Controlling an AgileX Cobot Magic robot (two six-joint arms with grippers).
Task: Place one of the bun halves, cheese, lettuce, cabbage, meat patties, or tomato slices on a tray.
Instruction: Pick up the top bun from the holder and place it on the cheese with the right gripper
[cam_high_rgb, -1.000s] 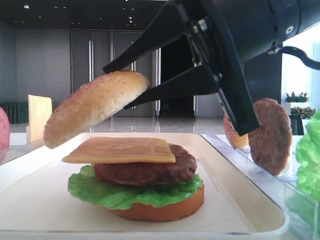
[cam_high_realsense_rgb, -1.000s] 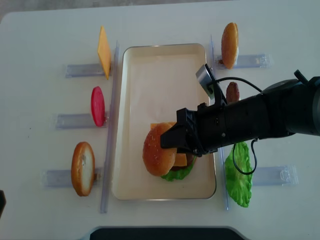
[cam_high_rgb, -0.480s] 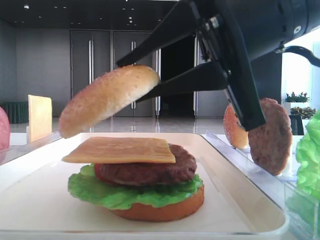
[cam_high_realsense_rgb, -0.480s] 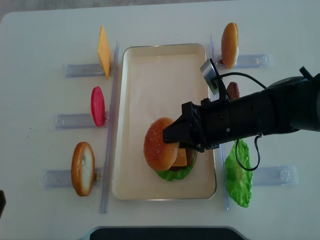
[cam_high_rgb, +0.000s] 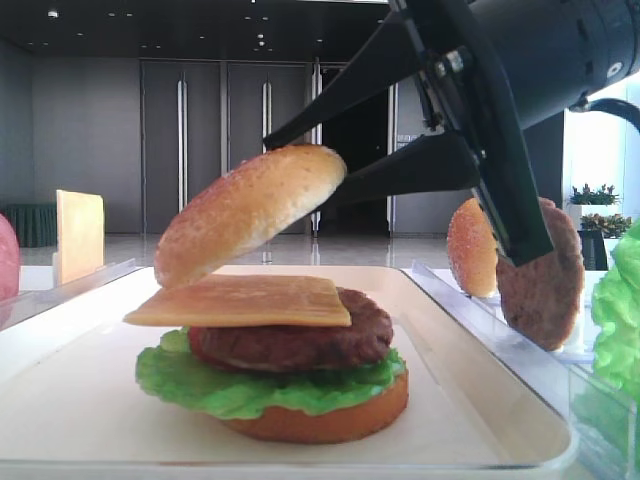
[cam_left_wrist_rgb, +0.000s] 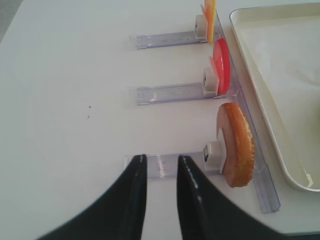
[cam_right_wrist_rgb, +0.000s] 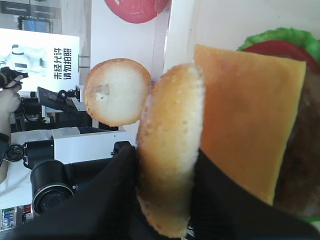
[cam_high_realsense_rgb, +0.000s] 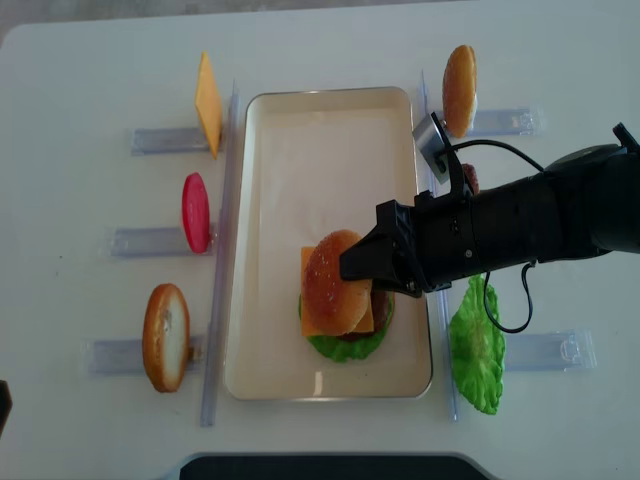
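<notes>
right hand (cam_high_realsense_rgb: 362, 270) pinches the sesame bun top (cam_high_realsense_rgb: 333, 283) by its edge, fingers pressed on both faces, and holds it tilted in the air over the stack, above the cheese (cam_high_rgb: 240, 300) with its low end seeming to touch it in the low side view.

from left to right on the white counter (cam_high_realsense_rgb: 90, 250): three clear racks stand along the tray's left side. the far one holds a spare cheese slice (cam_high_realsense_rgb: 207, 103), the middle one a tomato slice (cam_high_realsense_rgb: 195, 212), the near one a spare bun (cam_high_realsense_rgb: 166, 336) standing on edge. the left hand (cam_left_wrist_rgb: 159, 167) hovers low beside that near rack with its fingers a little apart and nothing between them.

next comes the tray (cam_high_realsense_rgb: 270, 130). its far half is bare. in its near half sits the burger so far: bottom bun (cam_high_rgb: 330, 420), lettuce (cam_high_rgb: 200, 385), patty (cam_high_rgb: 300, 340), then the cheese square lying flat on top. a rim of tomato shows under the cheese in the wrist view.

right of the tray, more racks hold another bun (cam_high_realsense_rgb: 459, 76), a patty (cam_high_rgb: 545, 270) partly hidden by the arm, and a lettuce leaf (cam_high_realsense_rgb: 476, 350).

most layers seem placed. what looks left is lowering the bun top level onto the cheese and letting go. it hangs a little left of the stack's centre, so it may need shifting right first.
</notes>
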